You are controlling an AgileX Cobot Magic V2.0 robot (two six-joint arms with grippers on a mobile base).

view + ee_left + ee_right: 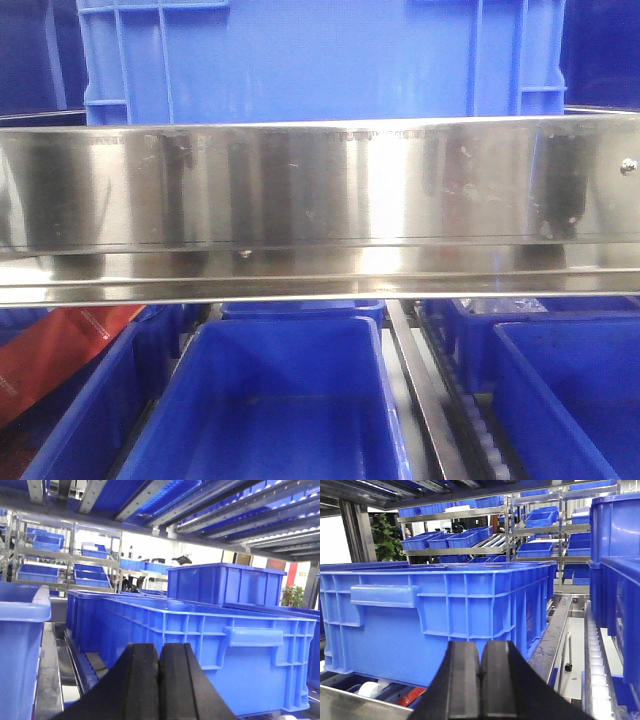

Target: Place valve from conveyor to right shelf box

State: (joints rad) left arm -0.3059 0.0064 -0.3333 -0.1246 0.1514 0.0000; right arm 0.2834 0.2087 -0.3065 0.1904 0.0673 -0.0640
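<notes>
Fingers: left gripper (159, 680) pressed together, empty; right gripper (481, 680) likewise, empty. Both idle, facing blue boxes (210, 655) on shelf rollers. Steel rail (320, 200) across front view; bins (290, 400) below. Valve, conveyor: neither visible; pick not yet begun.

A polished steel shelf rail (320, 215) spans the front view. A tall blue crate (320, 60) stands behind and above it. Open blue bins (285, 400) sit on the level below, separated by a metal divider (420, 400). A red object (55, 360) lies at lower left. Potted plants (387, 535) and distant racks of blue bins (455, 537) appear in the wrist views.
</notes>
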